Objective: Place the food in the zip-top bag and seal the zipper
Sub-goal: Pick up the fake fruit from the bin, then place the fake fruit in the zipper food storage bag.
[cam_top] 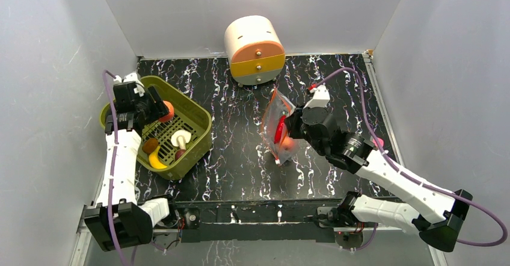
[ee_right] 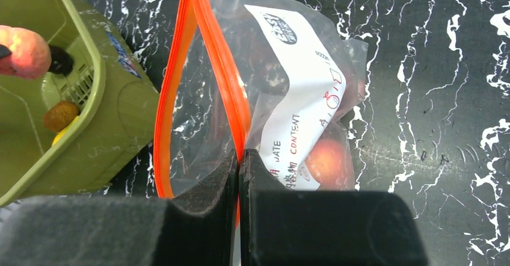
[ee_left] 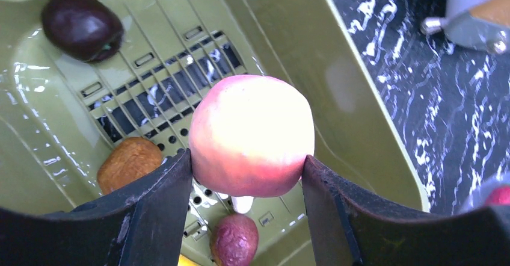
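Zipper [ee_right: 224, 73] agape — (fruit [ee_left: 252, 135] gripped)

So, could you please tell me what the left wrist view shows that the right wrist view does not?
Only the left wrist view shows both left fingers pressed against the pink fruit, a reddish-purple piece in the olive basket, and a corner of the drawer unit. Only the right wrist view shows the zip-top bag's zipper parted, one strip pinched by the shut right fingers, and a peach-coloured fruit inside. Both show the basket, the pink fruit and a brown piece.
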{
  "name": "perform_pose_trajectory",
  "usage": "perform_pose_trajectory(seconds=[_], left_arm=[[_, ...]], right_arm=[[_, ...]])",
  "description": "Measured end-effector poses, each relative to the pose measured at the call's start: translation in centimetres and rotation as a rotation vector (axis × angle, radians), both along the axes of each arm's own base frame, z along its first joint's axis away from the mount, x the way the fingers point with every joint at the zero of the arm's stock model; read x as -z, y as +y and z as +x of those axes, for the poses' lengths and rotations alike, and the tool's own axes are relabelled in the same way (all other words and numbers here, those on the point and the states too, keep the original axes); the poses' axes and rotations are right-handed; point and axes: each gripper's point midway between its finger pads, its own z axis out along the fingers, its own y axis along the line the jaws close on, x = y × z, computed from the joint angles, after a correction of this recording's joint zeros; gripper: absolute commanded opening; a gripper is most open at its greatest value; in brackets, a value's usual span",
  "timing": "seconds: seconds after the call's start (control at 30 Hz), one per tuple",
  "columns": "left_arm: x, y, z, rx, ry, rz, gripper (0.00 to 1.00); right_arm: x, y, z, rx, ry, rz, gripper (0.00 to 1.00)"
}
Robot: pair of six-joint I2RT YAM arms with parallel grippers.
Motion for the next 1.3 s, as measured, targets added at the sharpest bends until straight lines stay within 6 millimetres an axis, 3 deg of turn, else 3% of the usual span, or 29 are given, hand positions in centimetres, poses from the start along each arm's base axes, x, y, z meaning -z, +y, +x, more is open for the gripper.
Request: perform_pose_trajectory(seconds=[0.23, 0.47, 0.83, 1.07, 1.3], left_arm=[[-1.2, -4.0, -1.2, 0.184, -0.008, -0.006, 0.27], [-3.8, -7.5, -2.7, 0.329, -0.100, -0.078, 0.26], [-6.0, -10.3, -4.3, 0.446, -0.174, -0.163, 0.24], [-9.2, -13.0, -4.5, 0.560, -0.278, -0.266, 0.23], [-11.2, -15.9, -5.2, 0.691, -0.329, -0.370, 0.23]], right_arm=[[1.6, 0.5, 0.6, 0.019, 0.035, -0.031, 0.00], [1.3, 0.7, 1.1, 0.036, 0.022, -0.014, 0.00], [1.4, 1.1, 1.4, 0.035, 0.023, -0.011, 0.00], [1.5, 1.4, 1.2, 0.025, 0.036, 0.007, 0.00], [1.4, 1.9, 1.1, 0.011, 0.045, 0.032, 0.00]])
